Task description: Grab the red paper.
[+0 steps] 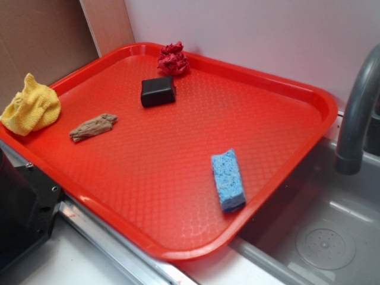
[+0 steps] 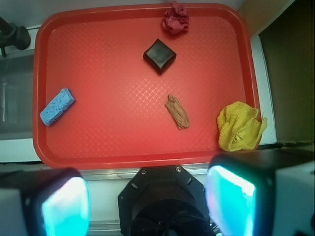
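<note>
A bright red tray (image 1: 297,95) sits tilted over the edge of a steel sink (image 1: 332,237), with a grey faucet (image 1: 356,113) rising at the right and a pale wall behind. The red paper (image 1: 173,59) lies at the tray's far edge, right against the rim, just beside the black block (image 1: 158,91) and apart from it by a small gap. Well away from it lie a brown piece of wood (image 1: 93,127), a blue sponge (image 1: 228,180) and a yellow knitted cloth (image 1: 31,108) that hangs over the tray's left rim.

In the wrist view the gripper (image 2: 147,206) hangs high above the tray's near edge, its two pads spread wide apart with nothing between them, well apart from the paper (image 2: 175,19).

The wad looks very light, soft and springy, so it should crush rather than slip. I judge the best hold is across its ruffled middle from above, jaws lined up so one finger clears the rim and neither nudges the block; a shallow pinch may only pluck a loose fold
</note>
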Controlling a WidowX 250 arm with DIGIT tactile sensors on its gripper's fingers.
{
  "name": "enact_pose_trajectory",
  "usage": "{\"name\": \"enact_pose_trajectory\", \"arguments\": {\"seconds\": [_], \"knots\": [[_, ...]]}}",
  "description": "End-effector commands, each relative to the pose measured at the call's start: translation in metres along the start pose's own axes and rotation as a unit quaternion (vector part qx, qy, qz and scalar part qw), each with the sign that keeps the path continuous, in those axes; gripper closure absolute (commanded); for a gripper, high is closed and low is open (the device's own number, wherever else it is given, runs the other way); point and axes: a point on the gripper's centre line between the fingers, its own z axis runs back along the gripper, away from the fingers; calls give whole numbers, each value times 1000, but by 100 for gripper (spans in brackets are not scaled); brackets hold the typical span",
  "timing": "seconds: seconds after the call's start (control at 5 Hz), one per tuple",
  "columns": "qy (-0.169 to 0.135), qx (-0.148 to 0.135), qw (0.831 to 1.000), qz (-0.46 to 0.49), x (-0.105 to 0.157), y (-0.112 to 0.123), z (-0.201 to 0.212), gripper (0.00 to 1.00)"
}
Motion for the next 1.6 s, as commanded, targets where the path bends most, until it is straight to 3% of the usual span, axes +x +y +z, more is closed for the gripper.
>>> {"name": "enact_pose_trajectory", "arguments": {"seconds": [0.0,0.2,0.4,0.6,1.2,1.4], "knots": [[0,0,1000,0,0,0,0,0],[-22,27,999,-12,42,18,-54,0],[-38,5,999,-4,74,31,-91,0],[-42,8,999,-3,100,46,-126,0],[-89,24,996,19,174,71,-188,0],[-99,14,995,25,202,83,-206,0]]}}
